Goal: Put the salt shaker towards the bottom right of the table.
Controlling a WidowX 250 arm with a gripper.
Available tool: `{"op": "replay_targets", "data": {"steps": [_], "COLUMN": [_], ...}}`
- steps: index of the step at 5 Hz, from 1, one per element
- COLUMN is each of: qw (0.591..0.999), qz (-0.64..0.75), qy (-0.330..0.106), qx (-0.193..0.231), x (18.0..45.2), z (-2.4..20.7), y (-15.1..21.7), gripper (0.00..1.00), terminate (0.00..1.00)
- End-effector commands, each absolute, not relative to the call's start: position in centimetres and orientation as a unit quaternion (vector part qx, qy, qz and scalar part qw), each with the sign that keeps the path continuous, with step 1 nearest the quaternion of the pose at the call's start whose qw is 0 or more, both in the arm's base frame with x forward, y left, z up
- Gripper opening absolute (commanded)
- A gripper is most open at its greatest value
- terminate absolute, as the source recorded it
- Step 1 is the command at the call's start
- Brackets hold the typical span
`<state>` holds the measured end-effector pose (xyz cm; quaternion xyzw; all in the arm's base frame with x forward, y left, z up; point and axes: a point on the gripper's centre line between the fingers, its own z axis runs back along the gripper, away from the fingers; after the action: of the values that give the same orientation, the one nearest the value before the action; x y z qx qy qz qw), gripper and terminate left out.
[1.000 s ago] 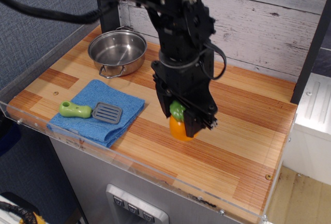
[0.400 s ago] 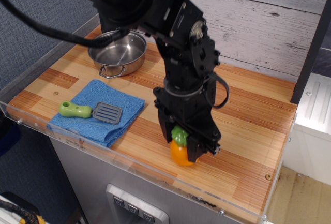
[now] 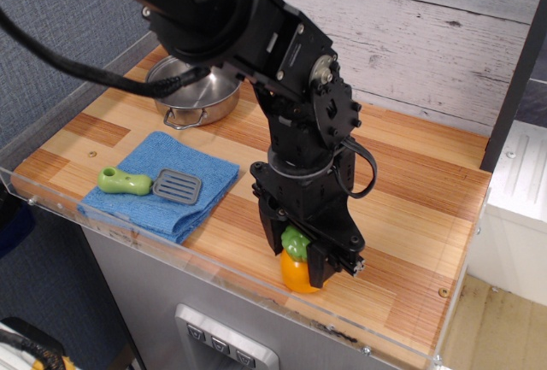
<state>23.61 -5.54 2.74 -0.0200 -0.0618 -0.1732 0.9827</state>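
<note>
The salt shaker (image 3: 297, 272) has a round orange body and a lumpy green cap. It stands low on the striped wooden table (image 3: 410, 216), near the front edge and a little right of centre. My gripper (image 3: 297, 249) points straight down over it, and its black fingers are shut on the green cap. The orange body shows below the fingers, at or just above the table surface.
A blue cloth (image 3: 162, 182) lies at the front left with a green-handled grey spatula (image 3: 149, 184) on it. A steel pot (image 3: 195, 88) stands at the back left, partly behind my arm. The clear acrylic rim (image 3: 214, 267) runs along the front edge.
My gripper has carried the salt shaker from the middle of the table toward the front edge and lowered it. The pot, cloth and spatula have not moved.
</note>
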Motion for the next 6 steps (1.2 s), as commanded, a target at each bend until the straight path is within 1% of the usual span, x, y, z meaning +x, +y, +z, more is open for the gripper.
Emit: {"op": "replay_targets", "data": {"steps": [1,3,4,5,6], "qw": [0.981,0.980,0.979,0.977,0.974], "qz": [-0.172,-0.173,-0.167,-0.161,-0.150], "qy": [-0.085,-0.098,-0.113,-0.135,-0.159], "qx": [-0.029,-0.032,-0.036,-0.046,-0.059], "x": [24.4,24.8,25.0,25.2,25.4], "z": [4.3,5.0,6.0,7.8,10.1], "y": [-4.5,-4.4,-4.3,-4.2,-3.8], "gripper": [1.00,1.00,1.00,1.00,1.00], "terminate": [0.00,0.00,0.00,0.00,0.00]}}
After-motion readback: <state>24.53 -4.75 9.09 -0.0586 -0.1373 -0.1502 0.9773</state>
